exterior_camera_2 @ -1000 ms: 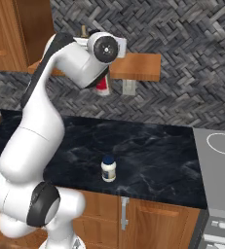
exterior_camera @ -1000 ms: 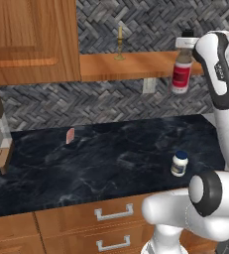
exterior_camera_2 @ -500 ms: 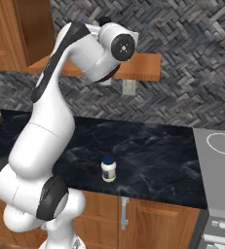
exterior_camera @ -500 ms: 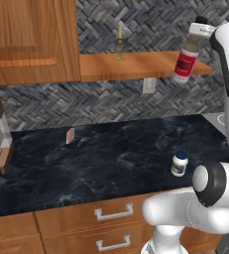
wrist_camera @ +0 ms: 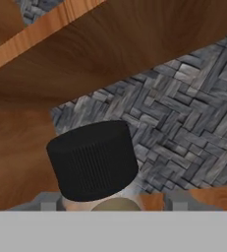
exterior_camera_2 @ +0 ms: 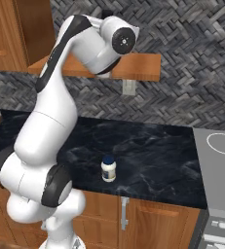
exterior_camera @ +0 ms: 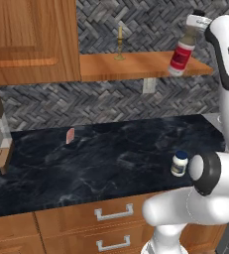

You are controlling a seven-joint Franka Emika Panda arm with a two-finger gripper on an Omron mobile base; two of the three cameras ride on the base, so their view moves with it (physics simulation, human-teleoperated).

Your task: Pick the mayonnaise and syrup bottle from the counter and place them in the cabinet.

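Sitting nearest, at the counter's (exterior_camera: 111,158) front right edge, the mayonnaise (exterior_camera: 179,163) jar waits upright and untouched, likely the second item to move. Farther back and higher, the gripper (exterior_camera: 198,22) is clamped on the syrup bottle's (exterior_camera: 181,52) neck just under its dark cap, jaws closed about as narrow as the neck. The bottle hangs tilted, its base at the cabinet (exterior_camera: 136,66) shelf's right end, apparently being brought over the board for setting down. A candlestick (exterior_camera: 119,44) stands farther left on the shelf, well apart.
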